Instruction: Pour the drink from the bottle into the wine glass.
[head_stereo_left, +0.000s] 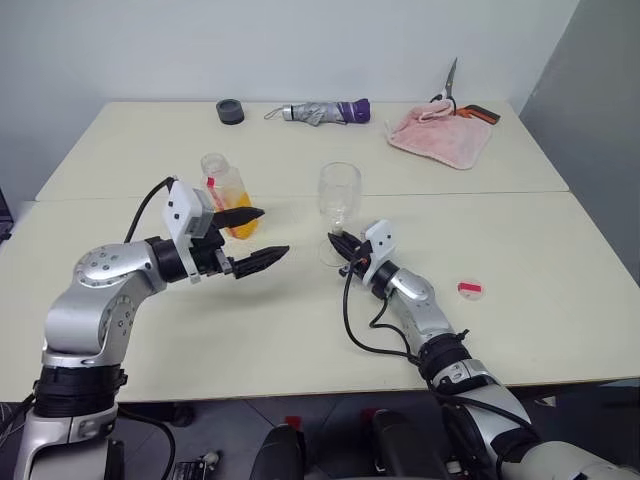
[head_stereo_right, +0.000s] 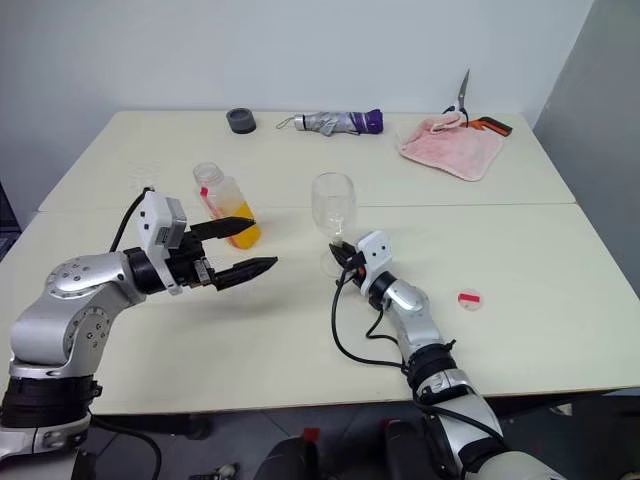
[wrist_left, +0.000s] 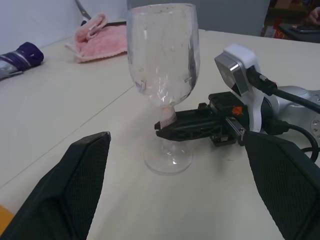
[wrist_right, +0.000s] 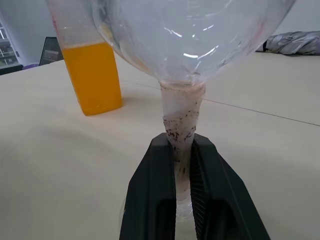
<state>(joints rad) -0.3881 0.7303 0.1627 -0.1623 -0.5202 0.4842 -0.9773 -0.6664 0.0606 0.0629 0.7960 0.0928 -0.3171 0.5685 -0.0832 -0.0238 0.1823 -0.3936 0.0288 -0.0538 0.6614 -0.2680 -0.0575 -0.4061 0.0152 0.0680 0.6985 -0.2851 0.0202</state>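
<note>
So the right gripper has its two black fingers pinched tight on the thin stem of the wine glass, down low just above the round foot, and the glass is standing upright on the cream table about the middle of it, slightly right of centre. From the right wrist view you can see the fingers squeezing the stem from both sides, with the empty bowl ballooning overhead. The left gripper is hovering above the tabletop with its fingers spread wide and nothing between them; it's pointing roughly level toward the right, at the glass, and in the left wrist view the glass sits right between its two fingers further off. The bottle stands upright on the table just past the left gripper, on its far side, well to the left of the glass, cap off, with the orange-yellow drink filling only the lower part. A clear cap with a red strip across it lies flat on the table off to the right of the right arm. Along the far edge there's a dark round roll of tape, a folded grey and purple umbrella, and at the far right a pink cloth with scissors resting on it.
</note>
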